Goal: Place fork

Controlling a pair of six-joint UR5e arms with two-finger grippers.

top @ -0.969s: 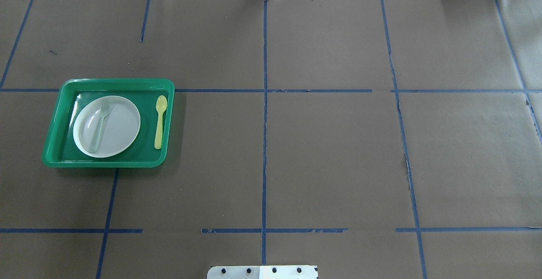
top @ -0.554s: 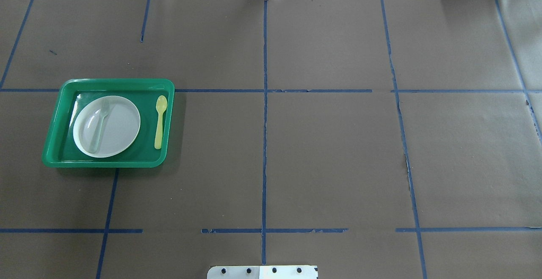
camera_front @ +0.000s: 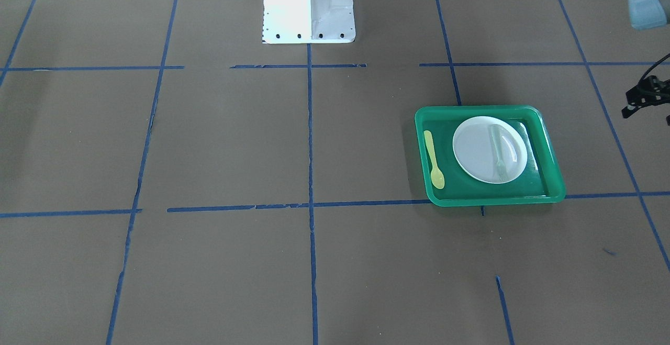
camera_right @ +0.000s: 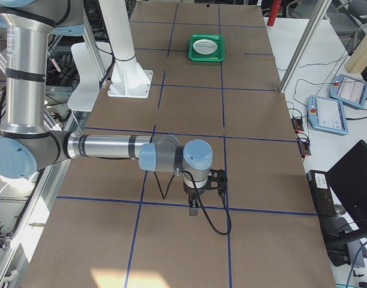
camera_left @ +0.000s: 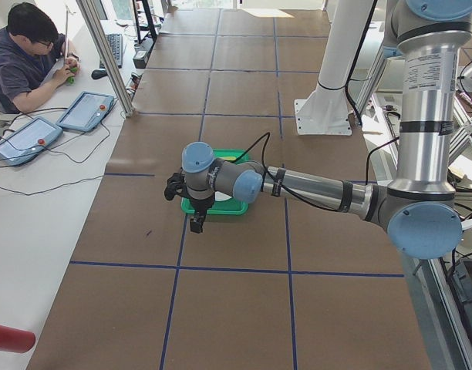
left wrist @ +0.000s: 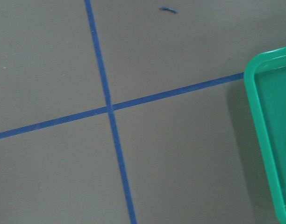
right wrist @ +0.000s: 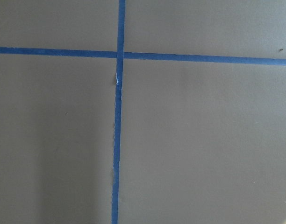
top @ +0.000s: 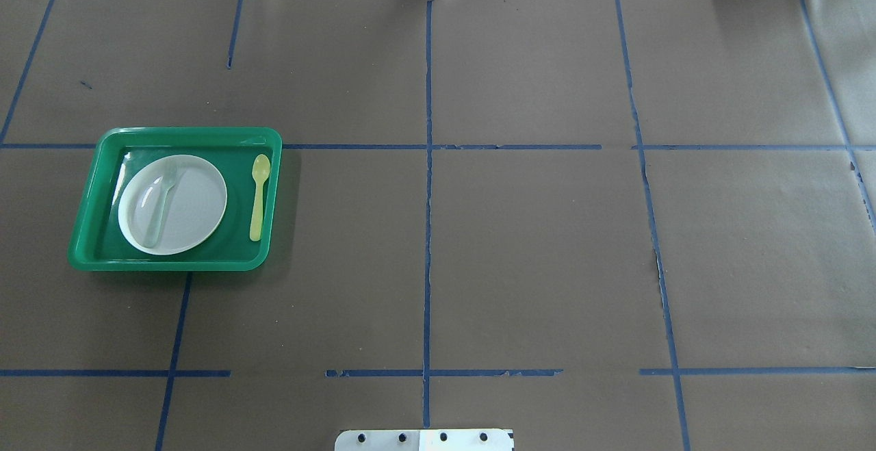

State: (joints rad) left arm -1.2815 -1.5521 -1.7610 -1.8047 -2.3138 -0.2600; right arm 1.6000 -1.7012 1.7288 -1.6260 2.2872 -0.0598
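Observation:
The pale translucent fork (top: 161,204) lies on the left part of a white plate (top: 195,204) inside a green tray (top: 185,133), tines toward the far side. It also shows in the front-facing view (camera_front: 500,151). A yellow spoon (top: 259,196) lies in the tray to the right of the plate. Neither gripper shows in the overhead view. My left gripper (camera_left: 196,223) hangs off the tray's outer side in the exterior left view; it is open. My right gripper (camera_right: 195,207) hangs far from the tray (camera_right: 207,47); it is open.
Brown paper with blue tape lines covers the table. The white robot base (camera_front: 309,4) stands at the near middle edge. The left wrist view shows the tray's rim (left wrist: 269,140) at its right. An operator (camera_left: 24,54) sits past the table's far side.

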